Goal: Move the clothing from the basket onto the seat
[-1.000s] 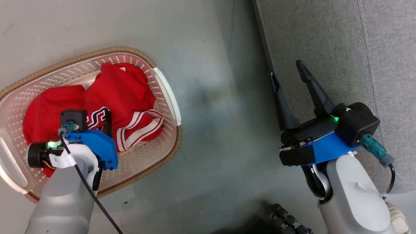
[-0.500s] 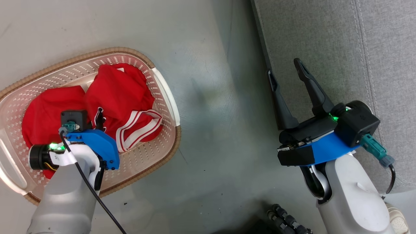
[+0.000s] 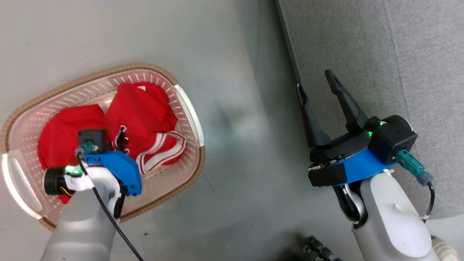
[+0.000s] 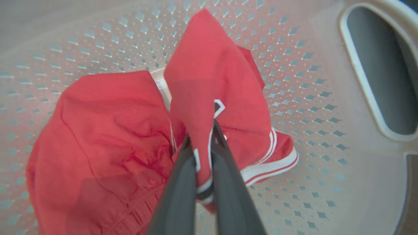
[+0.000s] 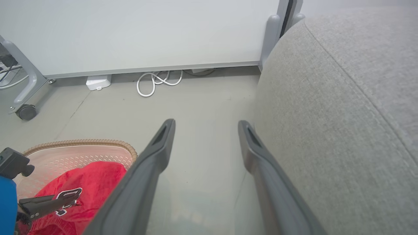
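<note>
left hand [image 4: 202,130] was clamped shut on a raised fold of the striped red garment [image 4: 212,71] | other red garment [image 4: 104,130] lay touching it | both sat inside the basket [image 3: 189,108] on the floor [image 3: 232,72] | right hand [image 3: 314,80] was spread wide, holding nothing, at the edge of the grey seat [image 3: 380,54]

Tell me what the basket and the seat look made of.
The basket: probably moulded plastic, cream and smooth, going by its punched perforations; brown woven-look rim. The seat: grey upholstery fabric, matte, with visible weave and a stitched seam.
</note>
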